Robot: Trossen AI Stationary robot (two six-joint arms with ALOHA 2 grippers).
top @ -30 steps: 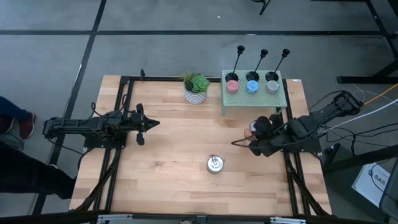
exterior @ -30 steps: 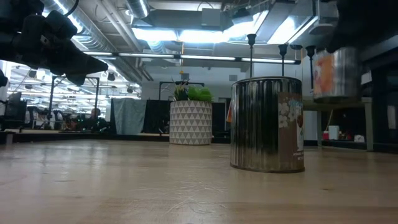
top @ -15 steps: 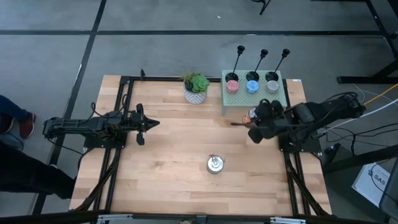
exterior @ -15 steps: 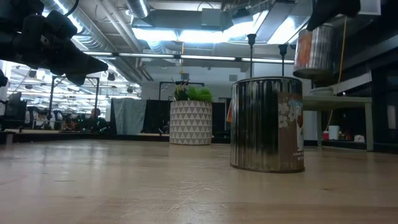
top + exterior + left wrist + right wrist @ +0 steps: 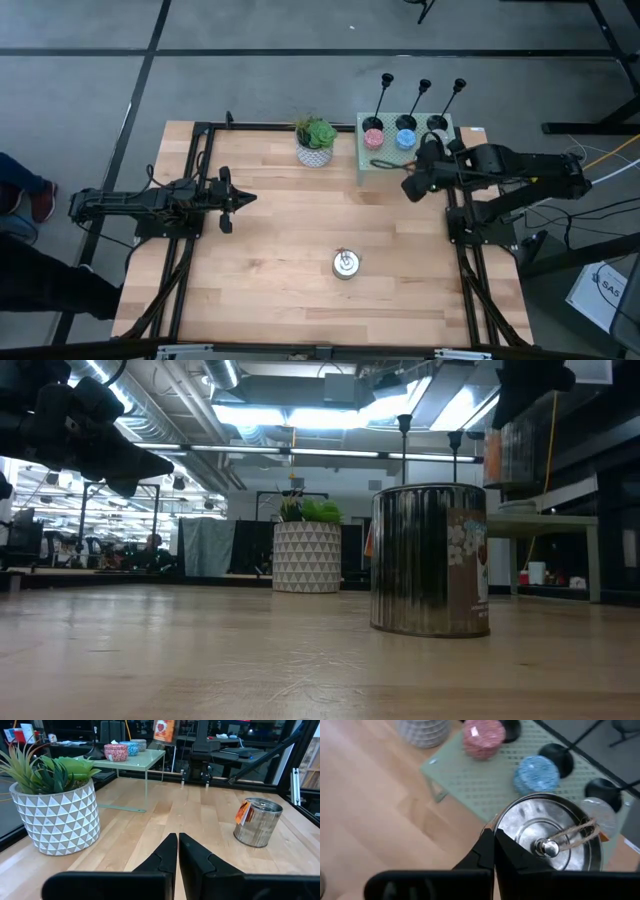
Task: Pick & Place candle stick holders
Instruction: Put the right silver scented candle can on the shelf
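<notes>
Three black candle stick holders (image 5: pixel 383 98) (image 5: pixel 420 102) (image 5: pixel 455 100) stand on their round bases along the far edge of a pale green stand (image 5: pixel 385 162). A pink candle (image 5: pixel 482 737), a blue one (image 5: pixel 536 772) and a clear one (image 5: pixel 600 814) sit in front of them. My right gripper (image 5: pixel 415 180) is over the stand's right part, shut on a silver tin (image 5: pixel 547 837) with a knob and twine on its lid. My left gripper (image 5: pixel 238 200) is shut and empty at the table's left. My right gripper has its shut fingers (image 5: pixel 487 851) at the tin's top rim (image 5: pixel 501 827), coming from above. The rim lies between them. The tin hangs upright below the fingers, lifted clear above the green stand, as the low view (image 5: pixel 512 455) shows.
A second silver tin (image 5: pixel 345 264) stands on the table's middle near part. A potted plant (image 5: pixel 316 140) stands at the far edge, left of the green stand. Bare wood lies between the arms.
My right gripper has carried the silver tin up and toward the table's far edge, from beside the stand's near right leg to over the stand's right part. The tin stays upright in the hold.
</notes>
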